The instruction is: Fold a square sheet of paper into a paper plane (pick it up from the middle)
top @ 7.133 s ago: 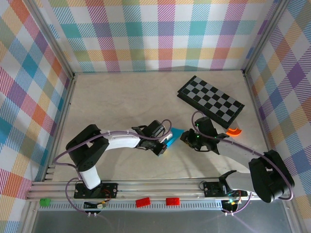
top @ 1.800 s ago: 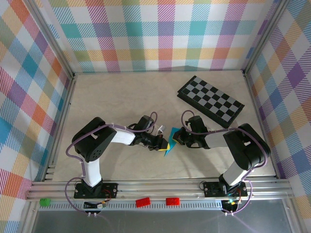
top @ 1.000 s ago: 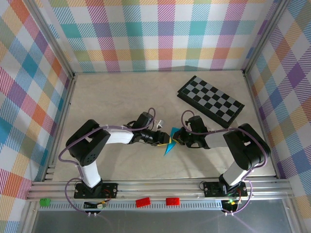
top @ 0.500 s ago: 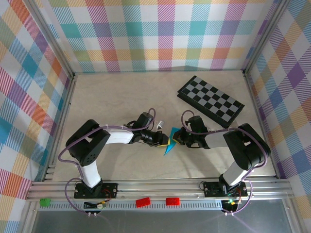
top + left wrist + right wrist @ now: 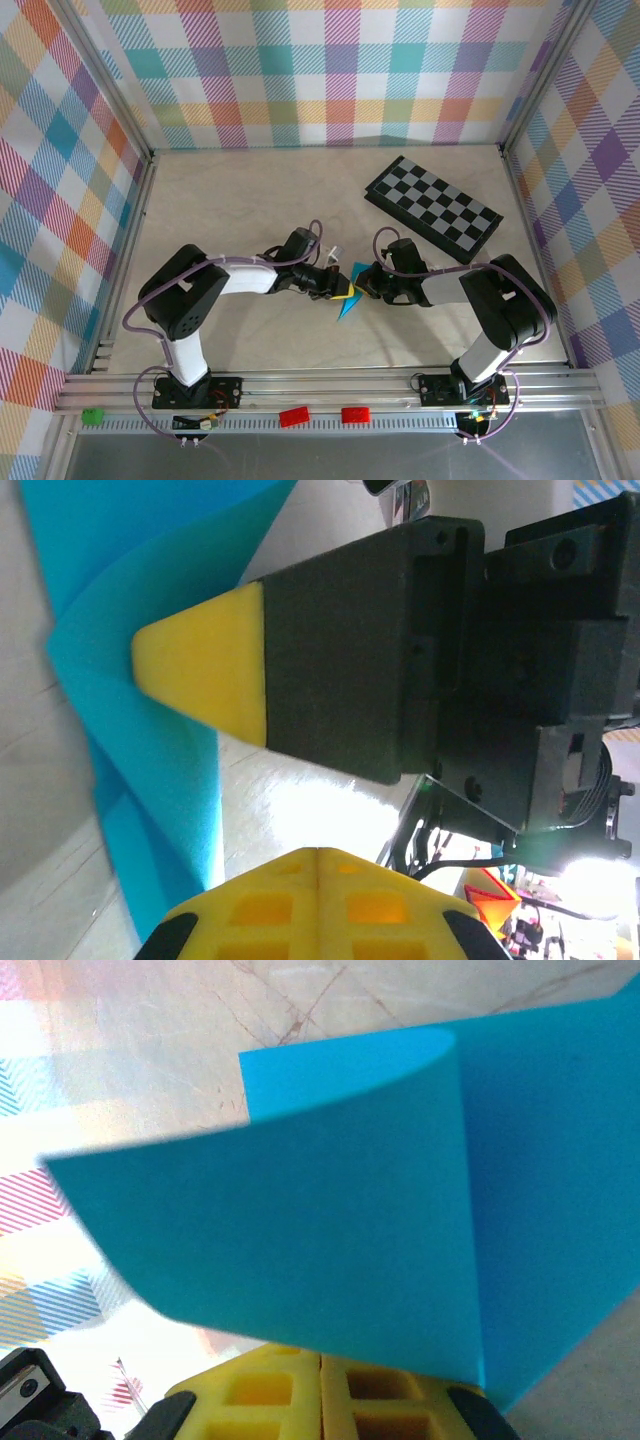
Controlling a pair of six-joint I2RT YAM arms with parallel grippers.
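A pale, marble-patterned tabletop (image 5: 250, 200) spreads brightly lit around the left hand (image 5: 345, 292). Pastel checked walls (image 5: 330, 70) close it in beyond that hand and to both sides, and a metal rail (image 5: 320, 385) runs behind it.

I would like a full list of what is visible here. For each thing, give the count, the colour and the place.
paper: 1, cyan, folded, middle of the table, between the two hands
board: 1, black and grey checks, far right of the table
table: 1, pale marble pattern, under everything
walls: 3, many-coloured plaid, left, back and right
red blocks: 2, red, front edge, centre
green block: 1, green, front edge, left
left hand: 1, black with yellow tips, shut, at the paper's left side
right hand: 1, black with yellow tips, shut on the paper from the right
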